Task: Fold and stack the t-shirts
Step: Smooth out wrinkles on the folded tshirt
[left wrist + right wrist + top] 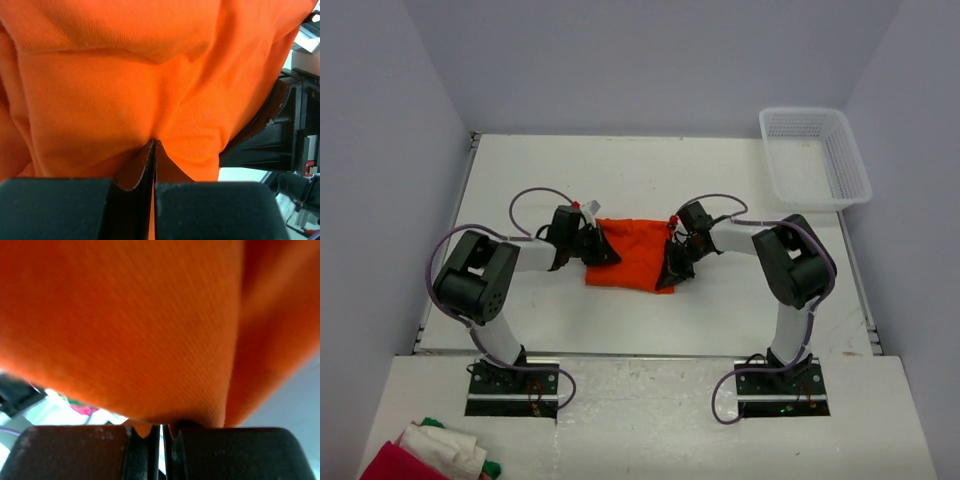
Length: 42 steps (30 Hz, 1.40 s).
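One bright orange t-shirt (632,252) is bunched into a small rectangle at the middle of the table, spanning the gap between both grippers. My left gripper (600,246) is shut on its left edge. In the left wrist view the black fingertips meet at a pinch of cloth (154,144), and the t-shirt (125,75) fills the view. My right gripper (672,262) is shut on the right edge. In the right wrist view the t-shirt (140,320) drapes over the shut gripper (160,429). The right gripper's dark fingers (272,140) also show in the left wrist view.
A white mesh basket (840,185) stands at the table's back right corner. A pile of red, white and green cloth (430,455) lies on the near shelf at the bottom left, beside the left arm's base (510,385).
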Motion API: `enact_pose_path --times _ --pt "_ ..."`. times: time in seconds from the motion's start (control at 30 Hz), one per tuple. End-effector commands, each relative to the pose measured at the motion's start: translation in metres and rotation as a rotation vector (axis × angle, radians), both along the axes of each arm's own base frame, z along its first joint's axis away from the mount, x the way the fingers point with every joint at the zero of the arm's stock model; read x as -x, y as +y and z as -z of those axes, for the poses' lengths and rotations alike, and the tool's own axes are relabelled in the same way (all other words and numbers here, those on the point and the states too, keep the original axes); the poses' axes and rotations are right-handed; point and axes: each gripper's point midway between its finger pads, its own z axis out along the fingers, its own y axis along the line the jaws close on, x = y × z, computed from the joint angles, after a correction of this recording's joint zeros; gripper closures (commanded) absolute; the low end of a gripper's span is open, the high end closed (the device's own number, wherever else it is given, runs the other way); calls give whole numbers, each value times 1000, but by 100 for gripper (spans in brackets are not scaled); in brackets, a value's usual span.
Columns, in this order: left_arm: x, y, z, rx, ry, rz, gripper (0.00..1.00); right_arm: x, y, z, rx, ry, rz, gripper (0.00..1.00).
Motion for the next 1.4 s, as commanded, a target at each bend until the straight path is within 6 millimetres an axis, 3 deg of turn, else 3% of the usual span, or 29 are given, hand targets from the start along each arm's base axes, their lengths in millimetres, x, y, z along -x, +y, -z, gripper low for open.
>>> enact_pose_path --times 0.0,0.13,0.17,0.27,0.37,0.4,0.47,0.5,0.6,0.83,0.87,0.9,1.07,1.23,1.37 --pt "45 12 27 -117 75 9 100 24 -8 18 75 -61 20 100" --pt "76 17 23 -111 88 15 100 52 -12 6 85 -124 17 100" --pt "78 16 13 -96 61 14 100 59 -12 3 91 -141 5 100" --pt "94 21 5 -103 55 14 100 68 -21 -14 98 -204 -8 100" --pt "103 25 -5 -101 32 8 100 68 -25 -46 83 -285 -14 100" --pt "100 26 -11 -104 13 -1 100 66 -25 -67 68 -337 -14 100" --pt "90 24 -30 -97 -56 -5 100 62 -26 -86 60 -383 -11 100" --pt "95 29 -30 -124 -31 -8 100 57 -25 -101 54 -409 -14 100" --pt "69 27 -61 -144 -113 -31 100 43 -17 -125 46 -468 -36 100" --pt "36 13 -81 -151 -149 -23 100 -2 18 -121 51 -487 -114 100" --pt "32 12 -76 -163 -139 -17 100 -6 23 -110 55 -458 -129 100" --pt "27 10 -79 -163 -150 -18 100 -15 31 -115 39 -477 -134 100" --pt "17 4 -67 -174 -124 -3 100 -40 47 -92 34 -418 -153 100" --pt "14 4 -53 -193 -103 10 100 -67 37 -65 57 -351 -106 100" --pt "11 17 -41 -229 -71 -24 100 -87 20 -47 98 -290 -49 100"
